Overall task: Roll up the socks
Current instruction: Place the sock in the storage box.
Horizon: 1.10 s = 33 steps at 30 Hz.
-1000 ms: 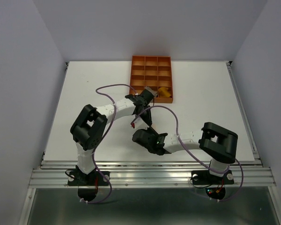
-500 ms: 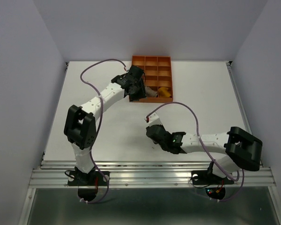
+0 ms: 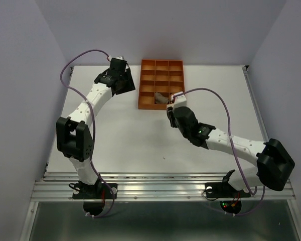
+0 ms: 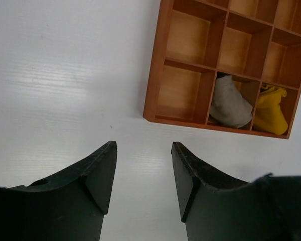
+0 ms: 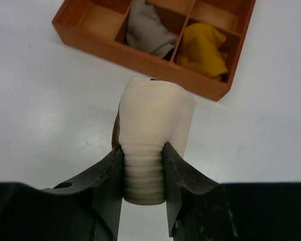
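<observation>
The right gripper (image 5: 143, 150) is closed on the cream sock (image 5: 155, 115), its two dark fingers pinching the ribbed lower end of the bundle, while the upper end bulges out beyond the fingertips in a rounded roll with a sliver of brown showing at its left side. It holds the sock over the white table (image 3: 215, 85), just short of the near wall of the orange tray (image 3: 161, 63), towards the tray's near right corner; whether the sock touches the table I cannot tell. Inside the tray, the taupe sock (image 4: 231, 103) lies crumpled in the middle compartment of the near row, and the yellow sock (image 4: 271, 110) sits bunched in the compartment beside it, at the near right corner. The near left compartment holds nothing. The left gripper (image 4: 144, 145) hangs over bare table off the tray's left side, towards the table's far left corner, jaws parted to a moderate gap with nothing between them. The two arms are well apart, one on each side of the tray.
</observation>
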Each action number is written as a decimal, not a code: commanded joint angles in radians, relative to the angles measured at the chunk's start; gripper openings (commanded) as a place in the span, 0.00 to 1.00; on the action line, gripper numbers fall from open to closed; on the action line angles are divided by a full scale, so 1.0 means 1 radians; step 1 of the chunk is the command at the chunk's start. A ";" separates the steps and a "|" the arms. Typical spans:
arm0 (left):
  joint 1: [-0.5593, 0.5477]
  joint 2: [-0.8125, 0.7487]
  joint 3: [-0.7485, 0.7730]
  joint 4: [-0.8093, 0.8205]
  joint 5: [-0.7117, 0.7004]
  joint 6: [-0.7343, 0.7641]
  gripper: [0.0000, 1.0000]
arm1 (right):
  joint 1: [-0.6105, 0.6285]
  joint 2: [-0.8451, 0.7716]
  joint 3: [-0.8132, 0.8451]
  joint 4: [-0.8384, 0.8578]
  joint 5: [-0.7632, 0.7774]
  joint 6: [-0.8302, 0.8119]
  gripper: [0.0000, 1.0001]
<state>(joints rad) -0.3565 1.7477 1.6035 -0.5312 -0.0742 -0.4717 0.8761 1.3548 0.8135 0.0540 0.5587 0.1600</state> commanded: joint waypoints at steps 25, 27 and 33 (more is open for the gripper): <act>0.099 0.664 0.685 0.105 0.364 0.305 0.49 | -0.241 0.487 0.555 0.253 -0.316 -0.361 0.01; 0.099 0.685 0.696 0.106 0.350 0.291 0.49 | -0.252 0.507 0.573 0.253 -0.327 -0.359 0.01; 0.088 0.734 0.713 0.140 0.317 0.257 0.42 | -0.252 0.556 0.615 0.265 -0.345 -0.363 0.01</act>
<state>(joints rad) -0.2584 2.4882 2.2562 -0.4351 0.2573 -0.1989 0.6338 1.9076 1.3632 0.2333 0.2386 -0.1879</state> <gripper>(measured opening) 0.430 0.374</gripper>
